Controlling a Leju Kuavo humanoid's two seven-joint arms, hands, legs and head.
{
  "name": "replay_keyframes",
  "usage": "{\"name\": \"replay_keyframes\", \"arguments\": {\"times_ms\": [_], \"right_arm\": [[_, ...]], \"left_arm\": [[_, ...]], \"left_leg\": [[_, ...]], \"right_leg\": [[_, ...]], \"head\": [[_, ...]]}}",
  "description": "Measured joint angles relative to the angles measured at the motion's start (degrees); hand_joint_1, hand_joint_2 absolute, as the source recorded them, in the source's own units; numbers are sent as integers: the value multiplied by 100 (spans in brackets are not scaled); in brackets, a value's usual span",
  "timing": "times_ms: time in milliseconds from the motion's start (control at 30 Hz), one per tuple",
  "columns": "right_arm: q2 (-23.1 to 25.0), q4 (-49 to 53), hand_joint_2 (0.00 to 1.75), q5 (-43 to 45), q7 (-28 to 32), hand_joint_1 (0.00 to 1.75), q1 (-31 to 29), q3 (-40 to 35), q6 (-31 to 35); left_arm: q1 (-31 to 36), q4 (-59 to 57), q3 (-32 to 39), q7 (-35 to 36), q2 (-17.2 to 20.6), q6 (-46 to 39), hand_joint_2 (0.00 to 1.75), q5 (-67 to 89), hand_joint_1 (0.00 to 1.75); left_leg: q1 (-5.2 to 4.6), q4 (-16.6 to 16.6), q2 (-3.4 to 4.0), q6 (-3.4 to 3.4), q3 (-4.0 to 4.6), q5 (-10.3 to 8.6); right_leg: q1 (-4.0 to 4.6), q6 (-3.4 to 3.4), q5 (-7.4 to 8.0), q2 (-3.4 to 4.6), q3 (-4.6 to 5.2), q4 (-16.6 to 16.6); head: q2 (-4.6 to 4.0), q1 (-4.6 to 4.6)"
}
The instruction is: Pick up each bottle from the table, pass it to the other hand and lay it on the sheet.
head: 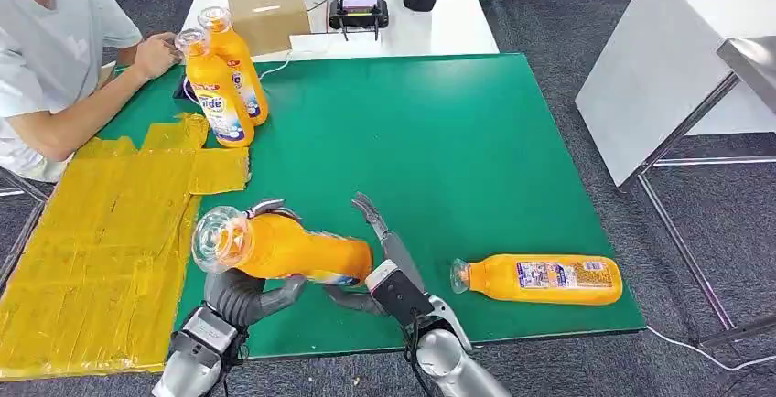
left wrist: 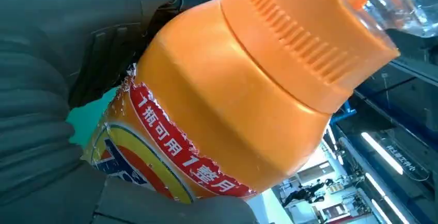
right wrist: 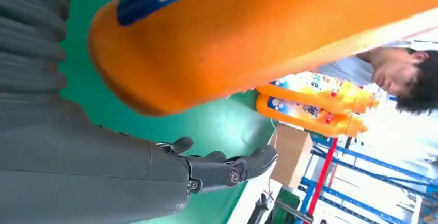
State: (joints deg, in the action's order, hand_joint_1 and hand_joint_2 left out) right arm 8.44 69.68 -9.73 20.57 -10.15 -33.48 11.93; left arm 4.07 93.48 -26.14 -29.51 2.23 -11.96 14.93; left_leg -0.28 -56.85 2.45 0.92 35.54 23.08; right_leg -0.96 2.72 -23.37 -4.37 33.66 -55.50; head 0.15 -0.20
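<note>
Handover above the green-topped bench (head: 439, 141), lower centre of the head view.

The yellow plastic sheet (head: 101, 241) fills the lower left. The orange detergent bottle (head: 284, 246) lies lengthwise, cap toward the sheet, gripped by the left hand (head: 242, 292); the right hand (head: 384, 264) at its base has fingers spread, holding nothing. Another orange bottle (head: 540, 278) lies at lower right; two upright orange bottles (head: 224, 81) stand at upper left.

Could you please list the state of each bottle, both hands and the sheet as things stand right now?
Held bottle: on its side above the table, gripped by the left hand.
Right hand: open, fingers apart beside the held bottle's base.
Lying bottle: on its side on the table.
Two standing bottles: upright, capped.
Sheet: flat, no bottle on it.
</note>
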Motion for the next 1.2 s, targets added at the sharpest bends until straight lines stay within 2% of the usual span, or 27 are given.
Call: {"name": "replay_keyframes", "arguments": {"times_ms": [400,500,600,633,733,767,833,933,1067,1200], "right_arm": [[-42,194,175,9,4,0,76,100,6],[-70,374,175,-39,183,0,160,186,216],[-166,1020,175,-175,361,0,402,438,536],[-212,1374,175,-256,418,0,495,573,628],[-291,2145,175,-478,538,0,756,806,789],[-310,2396,175,-580,575,0,822,864,853],[-332,2794,175,-748,599,0,865,929,955],[-339,3162,175,-863,599,0,867,979,1110],[-345,3359,175,-890,599,0,864,981,1230],[-378,3396,175,-925,612,0,838,964,1255]], "left_arm": [[21,52,15,2,17,-15,175,17,175],[43,114,42,55,46,-350,175,414,175],[297,192,190,721,223,-993,175,1911,175],[458,188,273,1164,319,-1148,175,2781,175],[1098,-93,380,2263,568,-1090,175,5357,175],[1429,-355,365,2651,700,-825,175,6390,175],[2046,-1121,113,3271,888,-106,175,7330,175],[2836,-2484,-320,3717,1047,613,175,7453,175],[3629,-4492,-614,3895,1078,678,175,7427,175],[4065,-5651,-660,3888,1086,671,175,7364,175]], "left_leg": [[0,0,-1,0,0,0],[0,0,0,0,0,0],[0,-1,-3,0,0,-1],[0,-1,-3,0,0,-1],[0,-1,-4,-2,-1,-3],[0,-1,-3,-5,-2,-6],[0,-1,1,-9,-1,-15],[0,-1,26,-12,-1,-19],[0,-1,47,-11,-1,-21],[1,-1,37,-11,3,-21]], "right_leg": [[-1,0,0,0,-1,0],[-1,0,0,-1,2,0],[-1,0,0,-6,8,1],[0,0,0,-4,6,0],[0,-1,2,-4,3,-1],[0,-10,9,-3,6,-1],[0,-14,16,-1,8,-2],[2,-30,29,9,15,-4],[1,-27,33,35,21,-7],[2,-27,32,32,21,-7]], "head": [[0,2],[0,2],[0,7],[0,0],[0,2],[0,0],[0,7],[0,4],[0,2],[0,2]]}}
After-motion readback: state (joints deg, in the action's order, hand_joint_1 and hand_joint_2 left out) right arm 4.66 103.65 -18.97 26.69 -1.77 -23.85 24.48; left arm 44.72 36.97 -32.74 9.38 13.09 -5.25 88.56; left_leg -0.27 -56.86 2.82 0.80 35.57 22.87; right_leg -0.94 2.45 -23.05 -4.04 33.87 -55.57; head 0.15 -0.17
